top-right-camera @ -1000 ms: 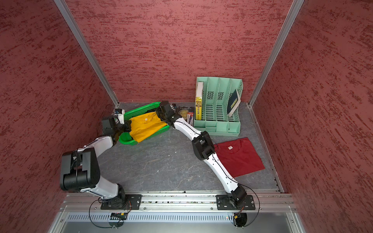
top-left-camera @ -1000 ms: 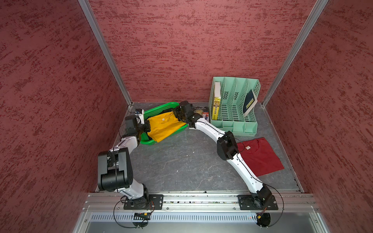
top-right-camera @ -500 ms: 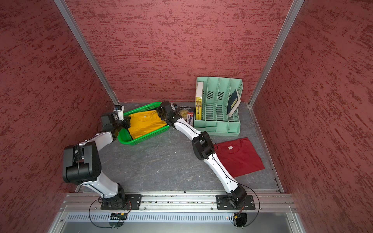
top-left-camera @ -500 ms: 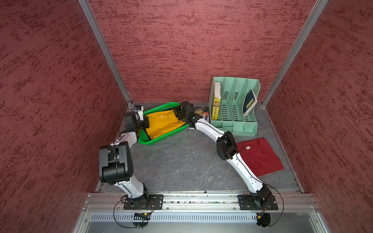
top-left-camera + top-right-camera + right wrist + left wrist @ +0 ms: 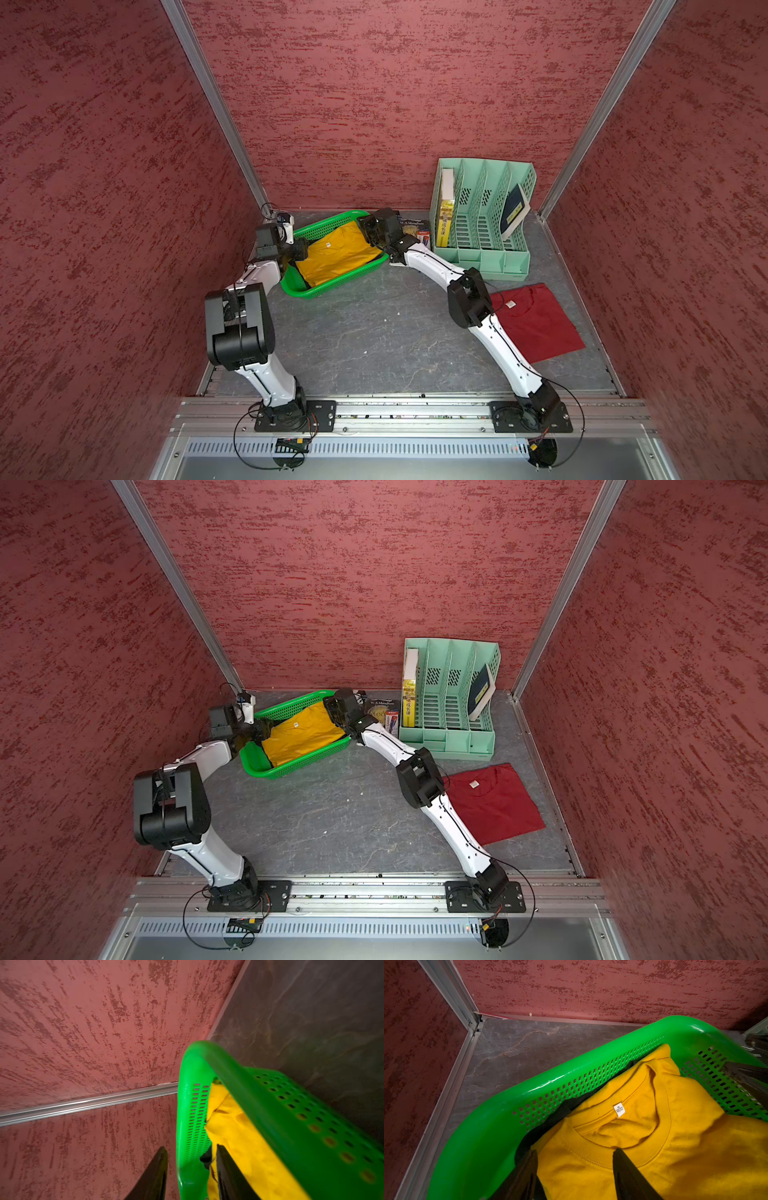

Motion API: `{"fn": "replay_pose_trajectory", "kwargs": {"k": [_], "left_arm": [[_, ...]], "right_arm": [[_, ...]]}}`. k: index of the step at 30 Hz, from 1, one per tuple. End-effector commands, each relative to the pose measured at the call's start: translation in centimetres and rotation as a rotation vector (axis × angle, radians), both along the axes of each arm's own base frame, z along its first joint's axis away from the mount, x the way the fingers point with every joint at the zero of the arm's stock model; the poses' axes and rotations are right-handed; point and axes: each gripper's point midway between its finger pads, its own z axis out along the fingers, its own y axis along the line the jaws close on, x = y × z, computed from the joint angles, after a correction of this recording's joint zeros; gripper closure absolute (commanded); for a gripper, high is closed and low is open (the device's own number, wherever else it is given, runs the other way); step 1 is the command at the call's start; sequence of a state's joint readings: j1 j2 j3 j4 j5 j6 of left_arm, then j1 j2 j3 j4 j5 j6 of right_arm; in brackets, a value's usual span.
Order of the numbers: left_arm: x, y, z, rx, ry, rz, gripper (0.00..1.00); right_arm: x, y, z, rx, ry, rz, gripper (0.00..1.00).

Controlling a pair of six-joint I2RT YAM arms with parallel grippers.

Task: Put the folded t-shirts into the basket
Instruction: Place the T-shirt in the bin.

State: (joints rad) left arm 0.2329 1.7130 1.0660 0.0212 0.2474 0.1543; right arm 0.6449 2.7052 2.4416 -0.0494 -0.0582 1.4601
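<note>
- Grey marbled floor (image 5: 374, 332), mottled red walls (image 5: 374, 104)
- In green basket (image 5: 332, 287): mustard t-shirt (image 5: 338, 255), label up, over black t-shirt (image 5: 550, 1121); dark red t-shirt (image 5: 536, 320) on floor
- Jaws apart: left gripper (image 5: 575, 1151) over mustard t-shirt, right gripper (image 5: 191, 1147) astride basket wall

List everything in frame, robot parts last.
basket: 1, bright green, table back left
yellow t-shirt: 1, mustard, topmost in basket
black t-shirt: 1, black, under yellow t-shirt
red t-shirt: 1, dark red, flat on table, right
file organiser: 1, mint green, back right
yellow book: 1, yellow-white, in file organiser
blue book: 1, dark blue, in file organiser
flat book: 1, dark, between basket and file organiser
red-white item: 1, small, next to file organiser
left gripper: 1, black, open over yellow t-shirt
right gripper: 1, black, open astride basket wall
</note>
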Motion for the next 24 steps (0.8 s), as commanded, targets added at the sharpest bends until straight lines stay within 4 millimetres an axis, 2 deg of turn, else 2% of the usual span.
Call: {"fn": "replay_pose_trajectory", "kwargs": {"k": [1,5,8,11,13,17,21,24], "left_arm": [[-0.8,0.9,2.2,0.027,-0.035,0.043,0.40],[-1.9,-1.7,5.4,-0.039,-0.094,-0.025,0.41],[-3.1,-4.0,5.8,-0.098,-0.084,-0.066,0.41],[-4.5,-5.4,4.5,-0.186,-0.005,-0.064,0.44],[-5.3,-6.9,3.8,-0.228,0.021,-0.111,0.46],[-5.9,-8.9,2.2,-0.213,0.094,-0.175,0.53],[-6.3,-10.2,0.0,-0.215,0.217,-0.220,0.57],[-6.8,-9.8,-2.3,-0.184,0.336,-0.202,0.63]], "right_arm": [[-1.3,-0.7,7.6,-0.060,-0.172,0.093,0.59],[-4.4,-1.6,10.6,-0.270,-0.349,0.268,0.58],[-7.1,-2.3,11.0,-0.448,-0.455,0.416,0.57],[-9.9,-3.2,10.6,-0.559,-0.511,0.541,0.57],[-11.4,-4.2,9.5,-0.623,-0.493,0.600,0.57],[-13.7,-5.9,7.8,-0.739,-0.452,0.709,0.58],[-14.8,-7.3,6.9,-0.862,-0.421,0.793,0.59],[-14.6,-7.7,5.8,-0.924,-0.391,0.841,0.61]]}}
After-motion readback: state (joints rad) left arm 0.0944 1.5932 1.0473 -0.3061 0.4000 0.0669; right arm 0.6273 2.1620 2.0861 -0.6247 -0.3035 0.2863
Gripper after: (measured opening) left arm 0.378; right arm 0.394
